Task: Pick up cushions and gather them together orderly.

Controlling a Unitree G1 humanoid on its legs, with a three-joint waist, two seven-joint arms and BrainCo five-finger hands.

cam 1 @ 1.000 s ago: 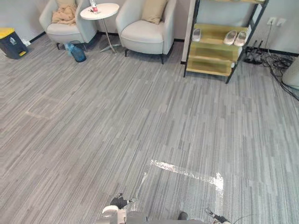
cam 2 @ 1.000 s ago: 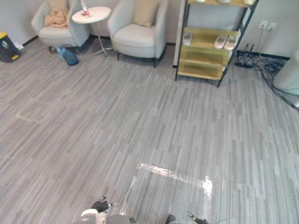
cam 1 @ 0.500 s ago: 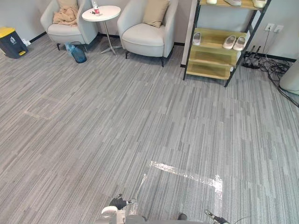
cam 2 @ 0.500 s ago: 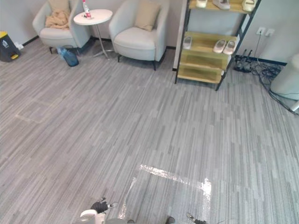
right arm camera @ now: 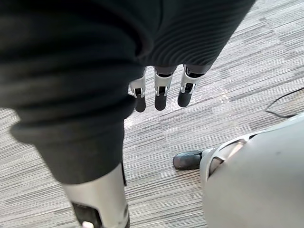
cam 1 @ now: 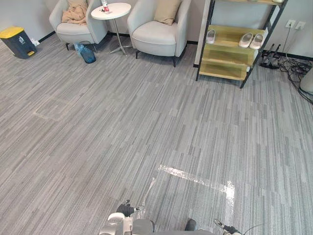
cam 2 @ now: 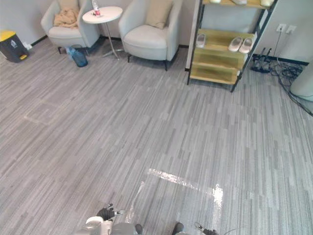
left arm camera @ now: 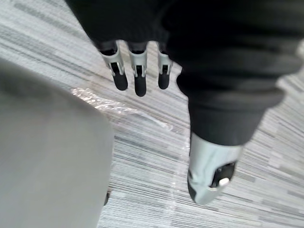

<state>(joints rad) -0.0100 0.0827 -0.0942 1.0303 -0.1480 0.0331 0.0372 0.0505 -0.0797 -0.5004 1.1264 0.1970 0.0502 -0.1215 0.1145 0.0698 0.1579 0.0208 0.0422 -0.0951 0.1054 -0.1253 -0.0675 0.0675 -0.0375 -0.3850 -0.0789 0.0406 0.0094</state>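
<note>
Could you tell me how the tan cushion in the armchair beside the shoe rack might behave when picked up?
The tan cushion looks plump and soft, so it will probably squash and sag in a grip. It is likely light for its size. Leaning against the armchair back, it may flop forward if nudged.

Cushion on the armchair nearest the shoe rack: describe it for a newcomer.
At the far wall, left of the shoe rack, stands a pale armchair. Its tan cushion leans against the back, alone; the other armchair also holds crumpled cloth.
</note>
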